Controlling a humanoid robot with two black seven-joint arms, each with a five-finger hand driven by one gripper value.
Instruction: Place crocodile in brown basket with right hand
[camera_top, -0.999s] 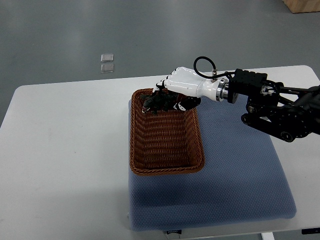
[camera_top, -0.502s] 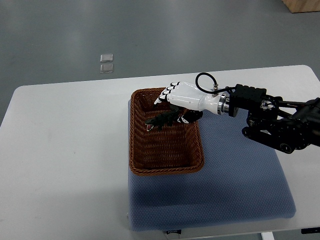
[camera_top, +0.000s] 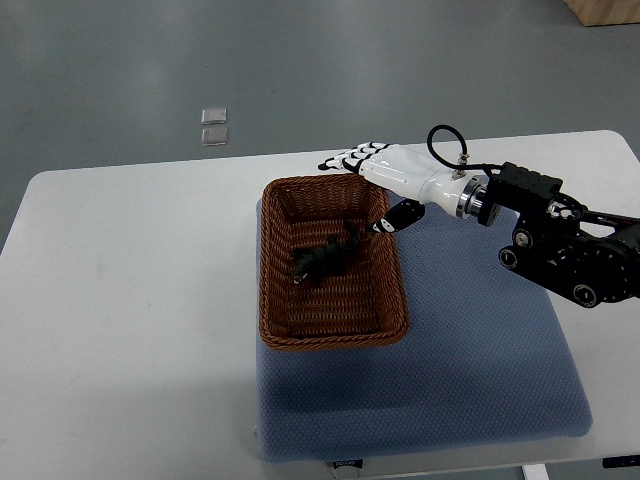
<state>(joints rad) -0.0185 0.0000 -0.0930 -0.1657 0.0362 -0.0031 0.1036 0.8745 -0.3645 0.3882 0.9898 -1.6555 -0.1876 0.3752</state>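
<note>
1. The brown rectangular wicker basket (camera_top: 283, 300) stands on a white tabletop (camera_top: 130, 300). All of it rests on the left part of a blue-grey textured foam pad (camera_top: 470, 360).
2. The dark green toy crocodile (camera_top: 325, 258) lies inside the basket on the woven floor, roughly mid-length and slightly towards the far half. The body runs diagonally, one end near the left wall and the other pointing to the far-right corner. Nothing grips it.
3. The right hand (camera_top: 392, 172), a white shell with black-tipped digits, sits over the basket's far-right corner. The arm behind it, black and jointed (camera_top: 565, 250), enters from the right edge.
4. Hand state: fingers (camera_top: 350, 158) extended and fanned out towards the far rim, holding nothing. The thumb (camera_top: 392, 221) hangs separately below the palm, just beside the right wall. Whether any digit touches the rim cannot be judged from this angle.
5. The hand and the crocodile are apart, with bare weave showing between them.
6. Beyond the table, two small clear square tiles (camera_top: 213, 125) lie on the grey floor (camera_top: 100, 70).
7. A tan box corner (camera_top: 605, 10) shows at top right.
</note>
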